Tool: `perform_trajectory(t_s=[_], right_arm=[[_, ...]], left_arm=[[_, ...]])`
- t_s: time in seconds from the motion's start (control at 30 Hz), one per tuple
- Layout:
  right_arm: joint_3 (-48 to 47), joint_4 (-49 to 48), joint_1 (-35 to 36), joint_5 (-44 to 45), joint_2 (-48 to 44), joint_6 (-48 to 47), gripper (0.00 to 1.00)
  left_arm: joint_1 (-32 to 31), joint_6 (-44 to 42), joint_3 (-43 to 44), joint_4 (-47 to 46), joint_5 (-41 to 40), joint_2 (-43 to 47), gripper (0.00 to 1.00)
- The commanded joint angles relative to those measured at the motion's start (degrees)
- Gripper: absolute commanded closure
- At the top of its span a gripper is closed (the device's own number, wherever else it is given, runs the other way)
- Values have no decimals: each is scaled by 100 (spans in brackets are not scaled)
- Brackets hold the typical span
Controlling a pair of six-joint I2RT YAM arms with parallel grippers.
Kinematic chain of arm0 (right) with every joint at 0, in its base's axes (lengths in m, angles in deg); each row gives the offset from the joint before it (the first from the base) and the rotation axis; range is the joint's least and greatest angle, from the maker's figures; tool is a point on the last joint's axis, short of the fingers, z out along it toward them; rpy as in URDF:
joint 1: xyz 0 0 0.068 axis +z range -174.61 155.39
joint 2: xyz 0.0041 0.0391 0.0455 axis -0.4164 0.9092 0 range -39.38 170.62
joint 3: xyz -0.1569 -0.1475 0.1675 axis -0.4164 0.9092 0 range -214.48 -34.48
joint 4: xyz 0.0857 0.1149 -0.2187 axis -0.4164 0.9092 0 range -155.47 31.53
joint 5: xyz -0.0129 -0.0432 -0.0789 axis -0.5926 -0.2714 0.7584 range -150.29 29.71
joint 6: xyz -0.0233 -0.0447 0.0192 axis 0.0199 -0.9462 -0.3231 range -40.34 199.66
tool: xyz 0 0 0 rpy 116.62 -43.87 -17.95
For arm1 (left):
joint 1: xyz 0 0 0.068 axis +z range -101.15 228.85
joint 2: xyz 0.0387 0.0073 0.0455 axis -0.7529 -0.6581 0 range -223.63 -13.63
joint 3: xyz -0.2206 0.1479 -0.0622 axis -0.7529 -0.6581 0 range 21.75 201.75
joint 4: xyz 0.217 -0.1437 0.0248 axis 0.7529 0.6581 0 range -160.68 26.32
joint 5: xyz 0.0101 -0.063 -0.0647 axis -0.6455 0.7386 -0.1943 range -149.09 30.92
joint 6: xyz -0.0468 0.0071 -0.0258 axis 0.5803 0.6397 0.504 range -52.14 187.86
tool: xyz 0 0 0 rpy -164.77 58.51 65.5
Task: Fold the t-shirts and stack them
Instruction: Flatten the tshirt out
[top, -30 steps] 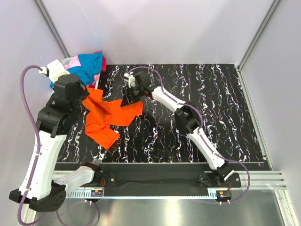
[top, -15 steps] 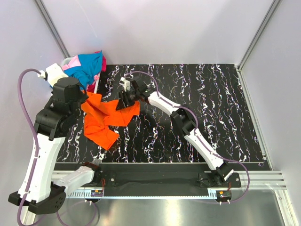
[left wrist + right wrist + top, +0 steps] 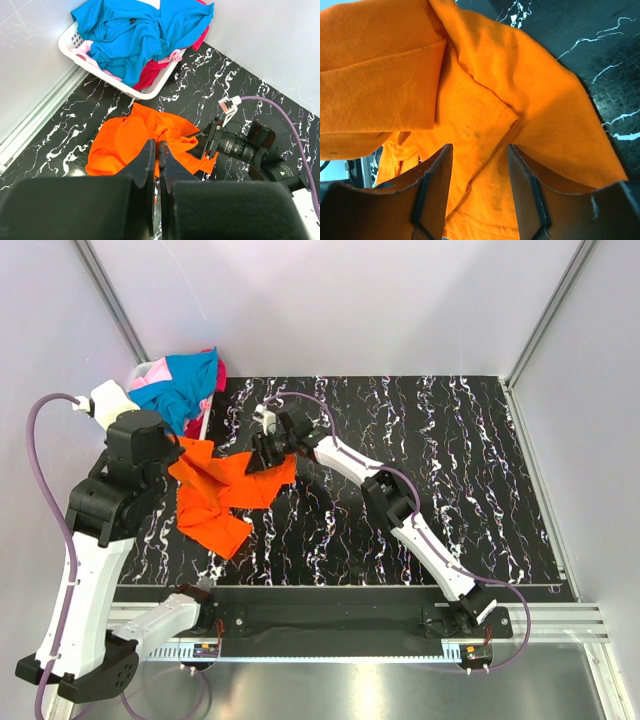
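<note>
- Orange t-shirt [image 3: 222, 495] lies rumpled on the left part of the black marbled table [image 3: 450, 470]. Its nearest flap rests flat toward the arm bases. No neat fold shows anywhere on it, so I judge the work to be at the spreading-out step, before any folding.
- The left gripper [image 3: 156, 146] is pinched tight at the shirt's upper left edge, apparently with a bit of cloth nipped between its fingers. That would explain why this side rides up instead of lying flat: it serves as an anchor to pull against.
- The right gripper [image 3: 479, 150] is down on the shirt's far right corner. Its jaws stand apart and straddle a raised ridge of cloth beside a hem seam, with nothing clamped yet. Being across from the left grip, it seems placed to take the opposite corner, so the two arms can draw the shirt out flat between them.
- Farthest back, the white slatted basket [image 3: 131, 91] sits in the far left corner by the wall. It is near the orange shirt, with a strip of table between them. It holds the waiting shirts in a heap: a teal-blue t-shirt [image 3: 135, 30] on top, pink cloth [image 3: 92, 47] and red cloth [image 3: 150, 75] under it.
</note>
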Motion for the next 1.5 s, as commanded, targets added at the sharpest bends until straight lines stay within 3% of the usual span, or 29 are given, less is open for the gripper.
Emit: perform_trajectory(t_s=[0.0, 0.3, 0.43, 0.67, 0.97, 1.1, 1.23, 1.43, 1.47], right_arm=[[68, -244, 135, 94, -214, -72, 45], [-221, -552, 127, 69, -73, 129, 44], [-230, -683, 127, -221, -3, 332, 50], [-169, -719, 144, -546, 138, 463, 50], [60, -719, 162, -257, 94, 543, 35], [16, -719, 162, 24, 138, 542, 35], [-256, -719, 162, 34, 392, 657, 48], [-345, -728, 162, 33, 516, 850, 100], [-318, -728, 162, 42, 498, 859, 100]], left_arm=[[11, 52, -22, -110, 25, 112, 100], [11, -18, 4, -110, 43, 68, 100], [11, -71, 48, -110, 25, 51, 100], [11, -71, -14, -110, 34, 68, 100], [11, -80, -5, -93, 95, 139, 100], [11, -80, -5, -102, 157, 174, 100], [11, -106, 12, -102, 227, 209, 100], [11, -159, -14, -102, 253, 262, 100], [11, -150, -23, -93, 245, 270, 100]])
